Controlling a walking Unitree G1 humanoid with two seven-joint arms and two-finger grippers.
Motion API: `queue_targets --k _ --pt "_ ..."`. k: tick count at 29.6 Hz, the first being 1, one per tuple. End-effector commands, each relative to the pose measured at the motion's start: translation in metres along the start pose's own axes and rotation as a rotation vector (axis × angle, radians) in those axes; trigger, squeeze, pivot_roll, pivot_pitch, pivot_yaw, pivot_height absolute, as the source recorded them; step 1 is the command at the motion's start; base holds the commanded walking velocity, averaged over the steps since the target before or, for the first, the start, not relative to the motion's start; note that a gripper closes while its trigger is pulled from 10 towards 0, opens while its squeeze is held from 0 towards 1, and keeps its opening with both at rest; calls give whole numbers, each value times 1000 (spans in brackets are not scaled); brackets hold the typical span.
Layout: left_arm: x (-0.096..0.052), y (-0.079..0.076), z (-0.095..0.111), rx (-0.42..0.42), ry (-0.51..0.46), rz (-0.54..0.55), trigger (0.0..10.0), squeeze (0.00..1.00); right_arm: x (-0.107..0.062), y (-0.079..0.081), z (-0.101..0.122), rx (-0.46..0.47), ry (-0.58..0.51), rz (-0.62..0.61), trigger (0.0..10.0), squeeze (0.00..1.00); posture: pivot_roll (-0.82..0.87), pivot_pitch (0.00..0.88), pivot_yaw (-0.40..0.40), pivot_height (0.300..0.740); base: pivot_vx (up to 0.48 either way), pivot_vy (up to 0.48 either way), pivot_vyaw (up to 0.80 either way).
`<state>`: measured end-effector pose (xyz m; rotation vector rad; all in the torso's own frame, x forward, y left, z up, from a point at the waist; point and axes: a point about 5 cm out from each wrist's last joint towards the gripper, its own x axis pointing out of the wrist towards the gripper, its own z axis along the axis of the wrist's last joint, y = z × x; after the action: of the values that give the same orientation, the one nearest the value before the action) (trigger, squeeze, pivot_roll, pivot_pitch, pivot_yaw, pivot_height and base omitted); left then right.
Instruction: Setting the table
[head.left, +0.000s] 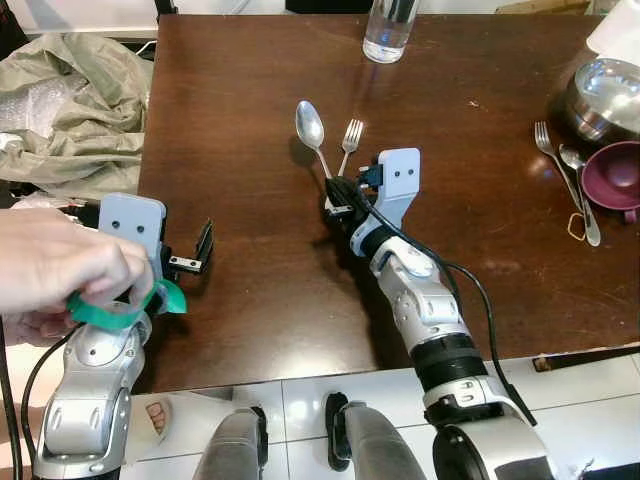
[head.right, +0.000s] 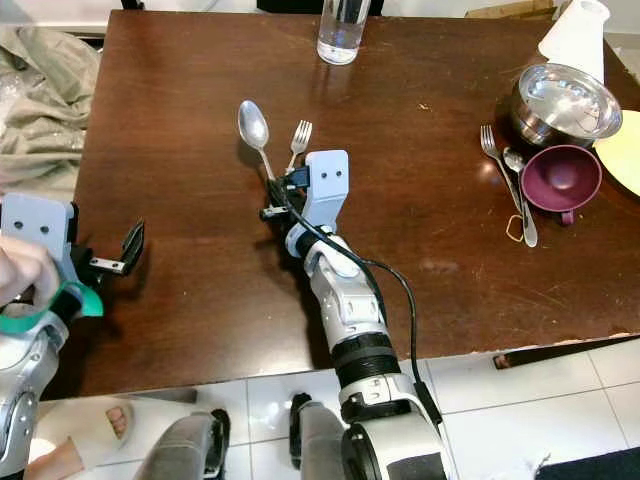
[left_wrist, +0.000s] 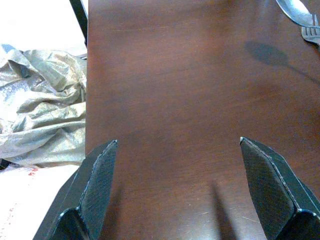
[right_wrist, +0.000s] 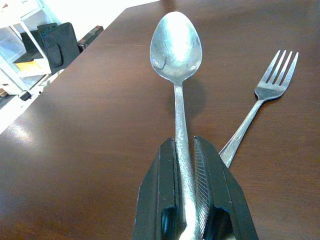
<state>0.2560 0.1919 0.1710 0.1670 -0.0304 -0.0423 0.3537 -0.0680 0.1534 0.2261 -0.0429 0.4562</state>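
With its two black fingers pressed together on the handle of a spoon (right_wrist: 176, 55), the right gripper (right_wrist: 186, 165) sits at the middle of the frame in the head views, low over the dark wooden table (head.left: 250, 110). Spoon bowl points toward the top of the frame, resting on or just above the wood; cannot tell which. Fork (right_wrist: 265, 105) lies just beside the spoon, tines toward the top, its handle slanting in behind the gripper's fingers.

Left gripper (head.left: 195, 255) at lower left of the frame, near the table's left edge, fingers spread wide with bare wood between them. A person's hand (head.left: 55, 265) at the left edge rests on that wrist, beside a green band (head.left: 125, 312).

Glass (head.left: 388, 28) at top centre. Upper right: metal bowl (head.left: 605, 95), maroon cup (head.left: 615, 178) just below it, second fork (head.left: 555, 160) and second spoon (head.left: 580, 190) side by side to the cup's left. Crumpled grey-green cloth (head.left: 75, 110) at upper left, off the table.
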Motion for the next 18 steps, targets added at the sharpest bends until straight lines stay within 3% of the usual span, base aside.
queue_targets --k 1,18 --pt "-1 -1 -5 7 15 -3 10000 0 -3 -1 -4 -1 17 -7 10000 0 44 131 19 740 0 0 0" --pt "-1 -2 -5 5 17 -4 10000 0 -4 -1 -6 -3 27 -10 10000 0 41 138 18 740 0 0 0"
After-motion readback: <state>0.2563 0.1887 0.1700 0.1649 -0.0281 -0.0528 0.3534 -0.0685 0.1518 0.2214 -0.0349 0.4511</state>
